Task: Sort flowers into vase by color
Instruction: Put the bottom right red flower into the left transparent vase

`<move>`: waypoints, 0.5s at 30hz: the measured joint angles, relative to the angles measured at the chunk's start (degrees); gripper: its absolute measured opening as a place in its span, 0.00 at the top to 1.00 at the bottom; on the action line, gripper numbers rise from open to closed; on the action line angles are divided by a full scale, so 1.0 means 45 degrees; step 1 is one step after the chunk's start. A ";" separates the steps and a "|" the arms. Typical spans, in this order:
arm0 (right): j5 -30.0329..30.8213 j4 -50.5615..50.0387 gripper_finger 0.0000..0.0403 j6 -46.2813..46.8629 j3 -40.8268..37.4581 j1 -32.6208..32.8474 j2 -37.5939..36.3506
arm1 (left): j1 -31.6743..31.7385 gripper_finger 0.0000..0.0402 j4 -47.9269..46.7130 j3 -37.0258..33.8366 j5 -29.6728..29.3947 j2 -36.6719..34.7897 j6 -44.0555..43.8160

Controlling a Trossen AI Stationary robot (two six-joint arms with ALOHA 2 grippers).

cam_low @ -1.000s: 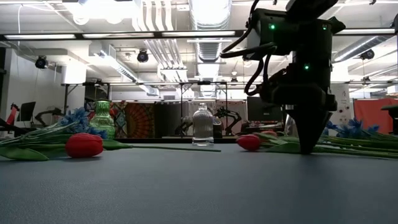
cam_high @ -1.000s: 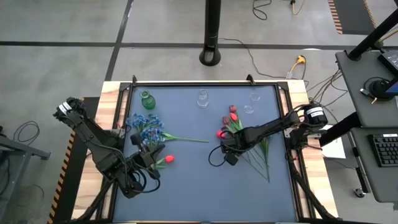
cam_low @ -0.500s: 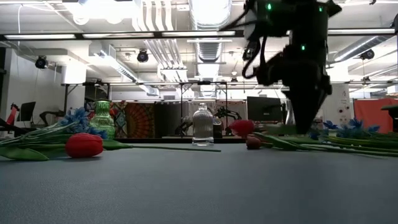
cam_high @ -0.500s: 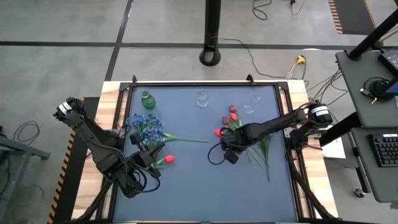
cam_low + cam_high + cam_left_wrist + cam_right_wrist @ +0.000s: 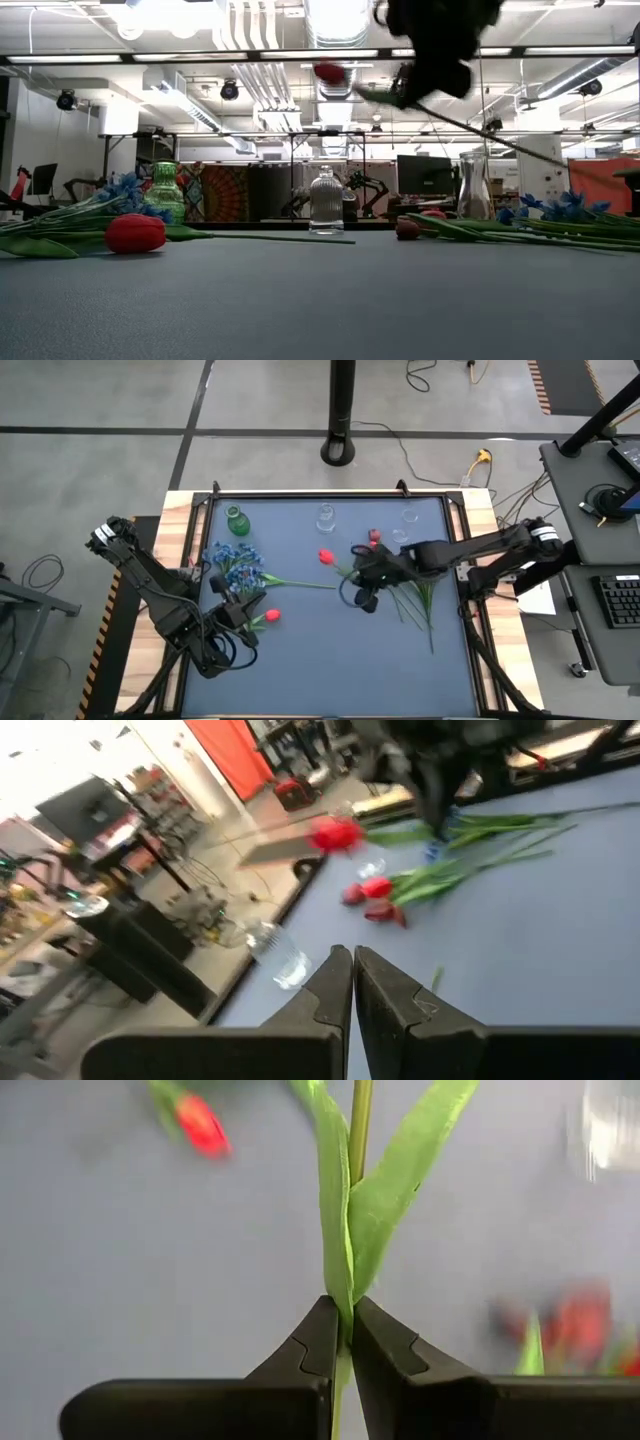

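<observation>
Right gripper point(image 5: 342, 1330) pinched on red tulip point(image 5: 325, 556), lifted, bud well ahead of fingers. Left gripper point(image 5: 353, 982) closed, empty. Risk: thin stem slipping or swinging, missing vase point(image 5: 326, 517).

I count three vases along the top of the high view: one green vase point(image 5: 237, 521) at upper left, a clear vase point(image 5: 326, 517) at upper centre, and a second clear vase point(image 5: 409, 518) further right. There are two bright red tulips lying apart from the rest: the lifted tulip point(image 5: 325, 556) at centre and a lone tulip point(image 5: 271, 616) at lower left. Right of centre, the bud cluster point(image 5: 375, 541) holds two or three red and maroon heads, but I cannot fix the number. There is one big blue bunch point(image 5: 235, 565) at left, and a second blue patch point(image 5: 570, 203) at the low view's right edge.
</observation>
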 joint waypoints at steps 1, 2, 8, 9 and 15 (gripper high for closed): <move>0.0051 0.1074 0.96 -0.0529 -0.0197 -0.0114 -0.0171 | 0.0010 1.00 0.0025 0.0000 0.0247 0.0000 0.0030; 0.0043 0.2210 0.96 -0.1008 -0.0444 -0.0234 -0.0347 | 0.0014 1.00 0.0111 0.0000 0.0507 0.0000 0.0060; 0.0069 0.8548 0.96 -0.4387 -0.2169 -0.1212 -0.1115 | 0.0436 1.00 0.2061 -0.0057 0.2689 0.0000 0.1648; 0.0056 0.9552 0.96 -0.4765 -0.2499 -0.1429 -0.1209 | 0.0579 1.00 0.2918 -0.0152 0.3260 0.0006 0.2530; -0.0178 1.5761 0.96 -0.6670 -0.4171 -0.2941 -0.1113 | 0.2091 1.00 0.8886 -0.1711 0.6917 -0.0087 0.8782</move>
